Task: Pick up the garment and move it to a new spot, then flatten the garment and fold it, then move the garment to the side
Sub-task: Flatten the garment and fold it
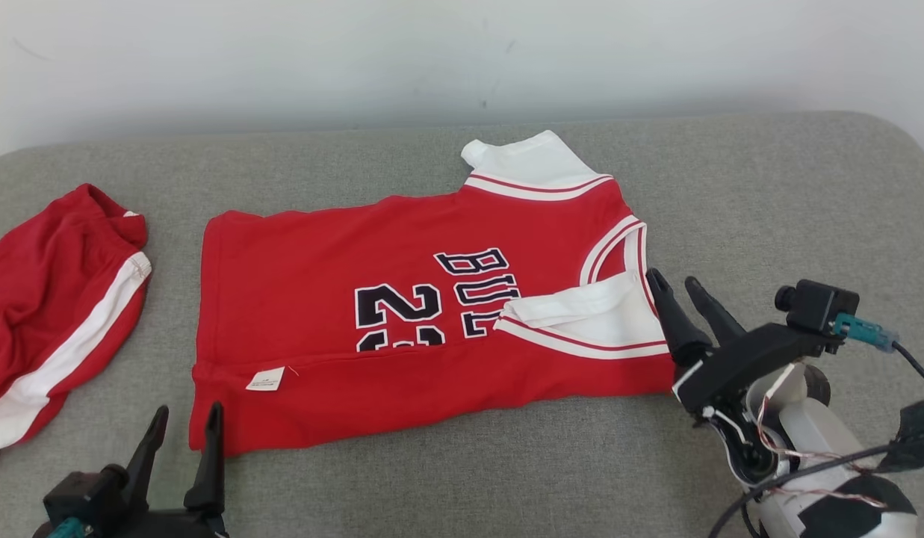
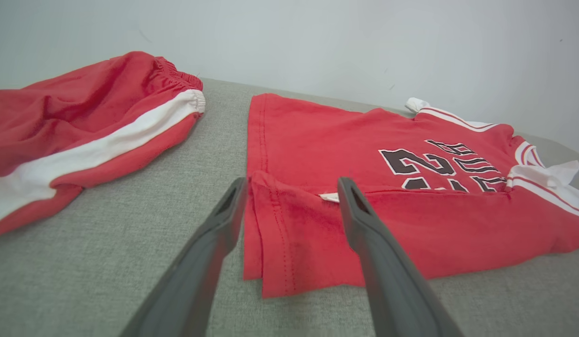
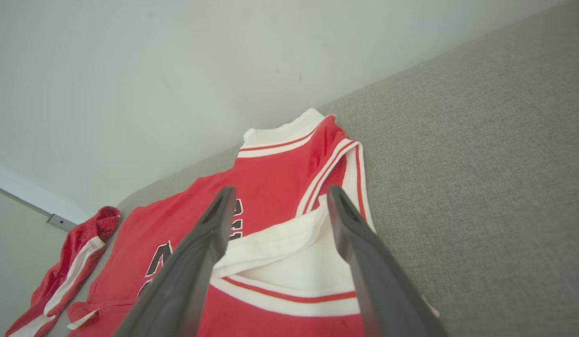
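**Two open tools at either end of a half-folded red jersey**

One pair of red shorts (image 1: 51,299) with a white side stripe lies crumpled at the far left of the grey fabric surface (image 1: 462,478), apart from the jersey. The left tool (image 1: 189,409) sits at the near left, its two dark fingers spread wide and gripping nothing. In the left wrist view one finger stands over bare grey fabric just beside the hem, and the other over the jersey's near left corner. Whether either tip touches the cloth cannot be told.

The red jersey (image 1: 320,299) lies across the middle of the surface, hem to the left and neck to the right. Its near long edge is folded over toward the far side, so a white care label (image 1: 265,379) faces up near the left end. The fold hides the lower part of the black number and lettering (image 1: 432,299). A white sleeve (image 1: 536,168) trimmed in red sticks out at the far edge. The other sleeve (image 1: 596,310) is folded onto the chest.

The right tool (image 1: 672,278) is at the jersey's right end, fingers likewise parted and empty, tips just beside the neck edge and the folded sleeve. A pale wall (image 1: 357,60) rises behind the surface.
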Controlling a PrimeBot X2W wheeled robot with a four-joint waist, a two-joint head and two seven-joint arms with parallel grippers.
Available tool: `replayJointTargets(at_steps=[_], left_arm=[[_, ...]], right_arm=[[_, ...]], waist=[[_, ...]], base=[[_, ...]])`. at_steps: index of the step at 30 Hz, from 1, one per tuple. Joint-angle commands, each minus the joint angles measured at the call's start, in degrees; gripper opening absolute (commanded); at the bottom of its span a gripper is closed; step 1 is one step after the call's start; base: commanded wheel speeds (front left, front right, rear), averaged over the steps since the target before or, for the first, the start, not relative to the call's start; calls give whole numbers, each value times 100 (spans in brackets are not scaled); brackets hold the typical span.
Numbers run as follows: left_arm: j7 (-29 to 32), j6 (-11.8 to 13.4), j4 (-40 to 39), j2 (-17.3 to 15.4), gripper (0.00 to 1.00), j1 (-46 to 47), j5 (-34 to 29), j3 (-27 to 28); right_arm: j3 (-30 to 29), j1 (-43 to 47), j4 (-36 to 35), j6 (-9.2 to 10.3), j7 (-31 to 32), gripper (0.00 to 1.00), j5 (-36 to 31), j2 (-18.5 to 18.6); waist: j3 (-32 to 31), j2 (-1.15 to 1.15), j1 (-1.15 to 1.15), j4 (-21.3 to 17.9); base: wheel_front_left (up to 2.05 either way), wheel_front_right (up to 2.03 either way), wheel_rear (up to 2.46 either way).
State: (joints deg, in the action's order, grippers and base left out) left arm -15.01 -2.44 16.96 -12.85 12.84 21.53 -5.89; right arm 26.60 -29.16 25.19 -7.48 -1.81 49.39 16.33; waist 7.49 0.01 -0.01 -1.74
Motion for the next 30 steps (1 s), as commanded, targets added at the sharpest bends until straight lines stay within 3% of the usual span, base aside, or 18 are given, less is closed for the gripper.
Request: replayJointTargets(at_steps=[1, 13, 30], left_arm=[[-23, 12, -6, 9, 100, -101, -67, 32], [-24, -71, 267, 130, 100, -319, -199, 206], [-24, -84, 879, 255, 100, 54, -575, 353]], right_arm=[[45, 101, -31, -2, -46, 100, -52, 49], [357, 547, -117, -2, -172, 100, -1126, 421], [238, 490, 293, -2, -201, 100, -2155, 211]], waist=[[-13, -1, 1, 3], [44, -1, 1, -73], [318, -1, 1, -108]], base=[[0, 0, 0], [0, 0, 0], [0, 0, 0]])
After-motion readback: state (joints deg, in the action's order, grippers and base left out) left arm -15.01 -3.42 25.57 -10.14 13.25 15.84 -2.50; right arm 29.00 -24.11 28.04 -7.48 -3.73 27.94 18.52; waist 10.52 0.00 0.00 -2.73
